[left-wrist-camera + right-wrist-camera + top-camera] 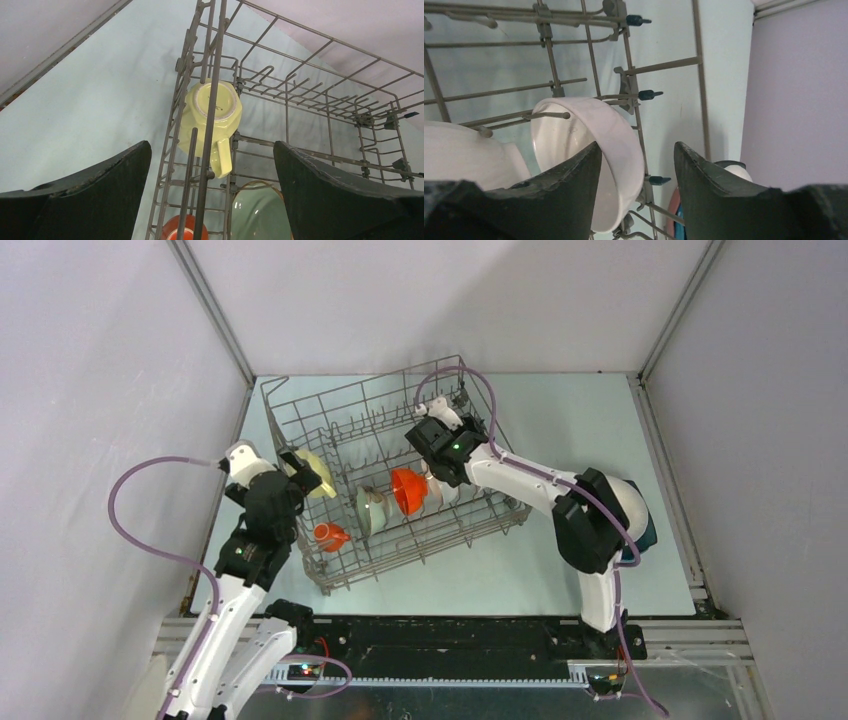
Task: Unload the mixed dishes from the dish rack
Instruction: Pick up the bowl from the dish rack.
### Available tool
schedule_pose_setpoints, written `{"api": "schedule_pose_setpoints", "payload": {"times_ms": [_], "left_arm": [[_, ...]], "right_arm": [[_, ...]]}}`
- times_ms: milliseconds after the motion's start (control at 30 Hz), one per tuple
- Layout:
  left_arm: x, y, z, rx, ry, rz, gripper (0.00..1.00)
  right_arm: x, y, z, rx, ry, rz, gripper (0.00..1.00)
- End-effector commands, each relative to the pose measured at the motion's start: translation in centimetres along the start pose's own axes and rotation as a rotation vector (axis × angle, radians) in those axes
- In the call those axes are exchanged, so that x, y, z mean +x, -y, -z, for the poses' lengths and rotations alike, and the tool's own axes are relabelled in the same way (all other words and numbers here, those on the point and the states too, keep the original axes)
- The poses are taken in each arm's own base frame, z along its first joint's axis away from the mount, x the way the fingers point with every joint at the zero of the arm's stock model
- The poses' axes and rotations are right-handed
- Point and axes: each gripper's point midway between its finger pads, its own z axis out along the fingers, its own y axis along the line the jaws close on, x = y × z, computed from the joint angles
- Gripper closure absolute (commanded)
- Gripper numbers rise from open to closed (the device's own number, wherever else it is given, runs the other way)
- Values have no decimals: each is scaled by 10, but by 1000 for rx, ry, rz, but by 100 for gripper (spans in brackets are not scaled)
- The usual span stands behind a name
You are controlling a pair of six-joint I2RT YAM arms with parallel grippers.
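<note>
The white ceramic bowl [589, 130] stands on edge among the tines in the right-hand half of the grey wire dish rack [698, 60], and the right gripper [638, 146] straddles its rim half-open, one finger inside, the other just clear of the outer wall, gripping nothing yet. It should close squarely on the rim, then lift straight up clear of the tines; the left gripper [211, 145] hangs wide open and empty over the rack's left wall, above the pale yellow cup [197, 112]
</note>
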Motion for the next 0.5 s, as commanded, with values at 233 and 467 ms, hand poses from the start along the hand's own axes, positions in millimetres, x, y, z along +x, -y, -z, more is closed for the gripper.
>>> {"api": "schedule_pose_setpoints", "payload": {"times_ms": [233,467], "left_arm": [[-21,3,4,-1,48,34,0],[-22,1,6,-3,59,39,0]], "right_arm": [[19,-19,-22,-45,-87,-44,63],[20,-22,-28,4,-87,-26,75]]}}
